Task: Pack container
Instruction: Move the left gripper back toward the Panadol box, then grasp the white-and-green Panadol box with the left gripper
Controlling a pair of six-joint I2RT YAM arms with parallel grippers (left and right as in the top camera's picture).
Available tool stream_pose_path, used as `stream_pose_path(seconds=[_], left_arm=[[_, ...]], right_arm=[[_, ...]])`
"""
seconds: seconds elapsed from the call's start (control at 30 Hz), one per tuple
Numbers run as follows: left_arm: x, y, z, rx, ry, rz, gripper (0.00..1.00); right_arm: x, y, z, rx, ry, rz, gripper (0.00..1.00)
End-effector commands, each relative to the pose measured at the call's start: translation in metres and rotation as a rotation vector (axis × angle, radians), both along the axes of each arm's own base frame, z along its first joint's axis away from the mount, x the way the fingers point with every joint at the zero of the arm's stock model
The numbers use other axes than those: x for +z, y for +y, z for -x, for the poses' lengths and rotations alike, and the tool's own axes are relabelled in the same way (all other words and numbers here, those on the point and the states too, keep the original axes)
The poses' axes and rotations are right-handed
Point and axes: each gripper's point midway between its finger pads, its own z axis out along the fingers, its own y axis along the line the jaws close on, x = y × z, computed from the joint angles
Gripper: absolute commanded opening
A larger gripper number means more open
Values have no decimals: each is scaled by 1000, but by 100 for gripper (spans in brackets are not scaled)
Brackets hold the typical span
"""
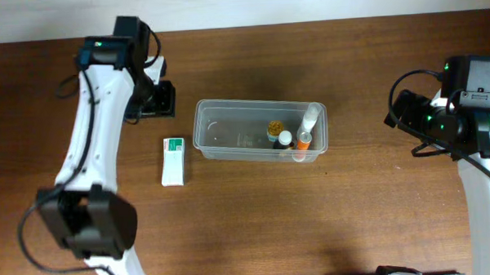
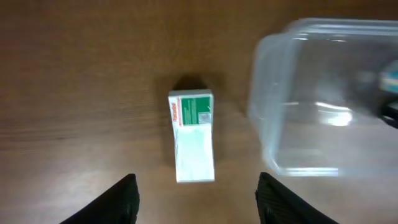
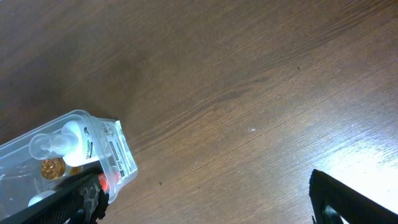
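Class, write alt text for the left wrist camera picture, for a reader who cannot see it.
A white-and-green flat box lies on the wooden table, just beyond the open left gripper, whose dark fingers show at the bottom edge. The clear container stands apart to its right.

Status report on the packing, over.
Left gripper open, right gripper open, both empty. Container holds bottles at right end. Box outside, left of it. Nothing blocking.
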Motion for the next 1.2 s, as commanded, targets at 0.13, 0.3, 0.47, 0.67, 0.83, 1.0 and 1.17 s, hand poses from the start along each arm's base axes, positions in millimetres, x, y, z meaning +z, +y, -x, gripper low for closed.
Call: stream_pose_path(seconds=[0.13,0.3,0.47,0.67,0.83,1.0,1.17], left_arm=[[-64,3,16,14,111,-25,69],[-121,2,40,26,194,2,70],[-144,4,52,25,220,-2,69],[-161,4,55,24,209,-2,69],[-173,5,59,25,205,-3,63],[-171,5,53,28,183,-1,43],[-145,8,41,28,164,-19,38]], right_arm=[[3,-1,-1,-9,-8,0,99],[3,-1,-1,-9,-8,0,98],[3,-1,-1,-9,-8,0,98],[3,-1,-1,-9,-8,0,98],[3,-1,-1,-9,-8,0,98],[3,-1,-1,-9,-8,0,98],[3,-1,-1,-9,-8,0,98]])
